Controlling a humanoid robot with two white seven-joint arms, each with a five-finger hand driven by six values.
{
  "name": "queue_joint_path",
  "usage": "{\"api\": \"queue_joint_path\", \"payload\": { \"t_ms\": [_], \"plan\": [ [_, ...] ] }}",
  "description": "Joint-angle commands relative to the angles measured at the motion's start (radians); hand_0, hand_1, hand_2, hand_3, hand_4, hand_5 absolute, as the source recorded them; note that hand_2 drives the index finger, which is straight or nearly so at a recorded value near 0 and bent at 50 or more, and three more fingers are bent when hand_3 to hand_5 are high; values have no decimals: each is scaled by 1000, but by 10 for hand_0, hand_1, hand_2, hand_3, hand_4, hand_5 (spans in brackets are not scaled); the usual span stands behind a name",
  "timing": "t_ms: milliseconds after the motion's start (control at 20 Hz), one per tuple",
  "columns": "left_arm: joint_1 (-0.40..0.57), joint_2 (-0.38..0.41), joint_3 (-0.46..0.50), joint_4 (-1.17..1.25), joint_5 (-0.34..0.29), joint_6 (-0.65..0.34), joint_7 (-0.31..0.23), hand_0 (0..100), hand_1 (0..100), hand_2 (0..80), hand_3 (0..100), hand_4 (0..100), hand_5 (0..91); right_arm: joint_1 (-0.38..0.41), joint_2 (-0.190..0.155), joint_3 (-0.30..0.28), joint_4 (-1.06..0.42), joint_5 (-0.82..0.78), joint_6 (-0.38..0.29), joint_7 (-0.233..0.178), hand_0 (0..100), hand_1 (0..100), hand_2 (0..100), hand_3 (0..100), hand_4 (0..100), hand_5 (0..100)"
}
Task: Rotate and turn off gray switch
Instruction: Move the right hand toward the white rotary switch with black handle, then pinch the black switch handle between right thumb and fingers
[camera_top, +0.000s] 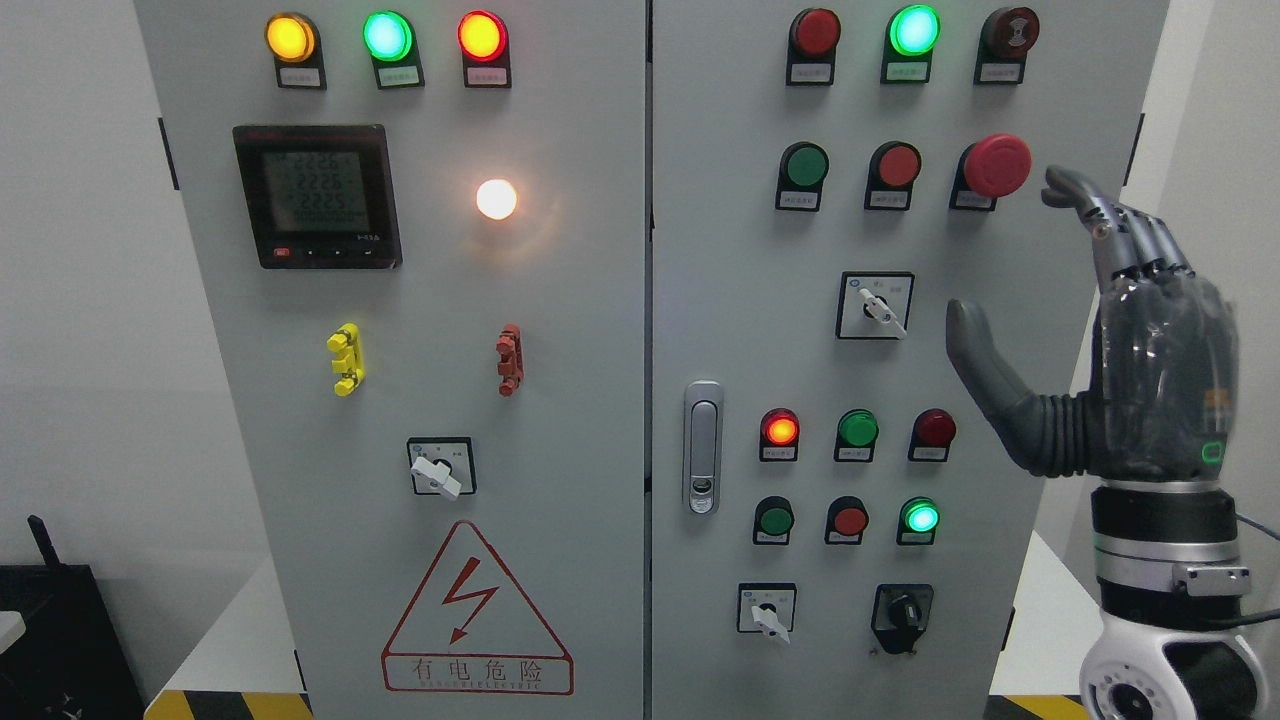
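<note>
The right hand (1100, 330) is raised in front of the right door of the cabinet (560, 330), fingers spread and holding nothing, thumb (985, 370) stretched out to the left. Its fingertips (1065, 185) reach up just beside the big red button (997, 165). The gray switch (880, 310) sits in a black-edged square in the middle of that door, left of the thumb and apart from it, its knob slanting down to the right. The door handle (703, 447) is lower, further left.
</note>
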Motion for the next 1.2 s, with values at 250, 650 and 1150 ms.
{"api": "queue_joint_path", "payload": {
  "t_ms": [250,650,1150],
  "plan": [
    [-9,0,8,-25,20,0,-1,120,389,0,0,0,0,5,56,4,-11,-1,7,48,195,222,395,914,953,1000],
    [-9,-1,8,-25,20,0,-1,120,389,0,0,0,0,22,105,6,-11,-1,28,88,92,258,477,951,981,1000],
    [-9,-1,8,-25,20,0,-1,120,389,0,0,0,0,39,122,30,-9,-1,137,99,69,286,486,982,1000,1000]
  ]
}}
